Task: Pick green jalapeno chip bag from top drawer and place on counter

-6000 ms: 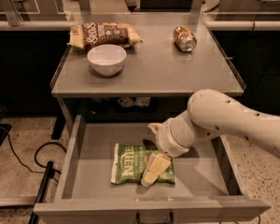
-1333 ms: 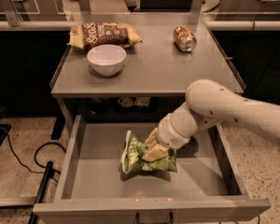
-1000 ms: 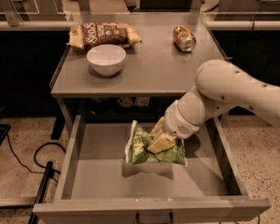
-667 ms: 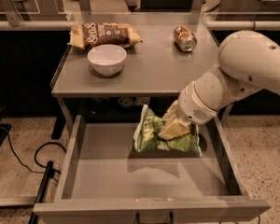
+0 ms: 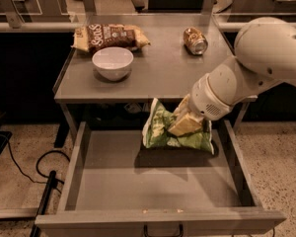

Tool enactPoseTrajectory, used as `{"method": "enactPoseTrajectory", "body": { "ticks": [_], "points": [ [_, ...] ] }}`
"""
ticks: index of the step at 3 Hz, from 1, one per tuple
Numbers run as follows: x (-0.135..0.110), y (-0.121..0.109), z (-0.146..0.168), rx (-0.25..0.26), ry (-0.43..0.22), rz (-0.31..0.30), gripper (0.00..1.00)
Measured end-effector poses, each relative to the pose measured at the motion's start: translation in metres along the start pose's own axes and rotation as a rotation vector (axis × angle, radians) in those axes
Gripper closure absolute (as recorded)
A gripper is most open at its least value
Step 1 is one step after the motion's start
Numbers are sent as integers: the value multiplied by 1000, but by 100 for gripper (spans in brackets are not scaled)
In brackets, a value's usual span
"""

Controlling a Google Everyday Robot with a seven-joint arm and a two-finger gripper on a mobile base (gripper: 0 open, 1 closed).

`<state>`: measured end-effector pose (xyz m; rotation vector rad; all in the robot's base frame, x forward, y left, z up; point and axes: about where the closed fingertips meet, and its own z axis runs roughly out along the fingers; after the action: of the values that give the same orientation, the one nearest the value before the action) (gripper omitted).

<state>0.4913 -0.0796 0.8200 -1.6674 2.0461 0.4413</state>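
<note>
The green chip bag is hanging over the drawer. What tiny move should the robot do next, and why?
Probably lift a bit higher. The gripper is shut on the green jalapeno chip bag above the top drawer floor, but most of the bag hangs below the front edge of the counter. Once above that edge, it could go to the bare spot beside the white bowl.

The light is warm and dim, falling from overhead. The flat grey metal counter carries a faint sheen. Above the wide grey metal top drawer, the tan gripper pinches the crinkly green jalapeno chip bag, which throws a dark, soft-edged shadow onto the drawer floor.
</note>
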Motion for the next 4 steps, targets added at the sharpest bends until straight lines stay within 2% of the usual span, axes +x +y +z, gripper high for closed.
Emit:
{"method": "enactPoseTrajectory", "body": {
  "ticks": [2,3,4],
  "points": [
    [-21,-67,-79,174,25,18,100],
    [-21,-67,-79,174,25,18,100],
    [-22,-96,-78,181,-9,54,100]
  ]
}}
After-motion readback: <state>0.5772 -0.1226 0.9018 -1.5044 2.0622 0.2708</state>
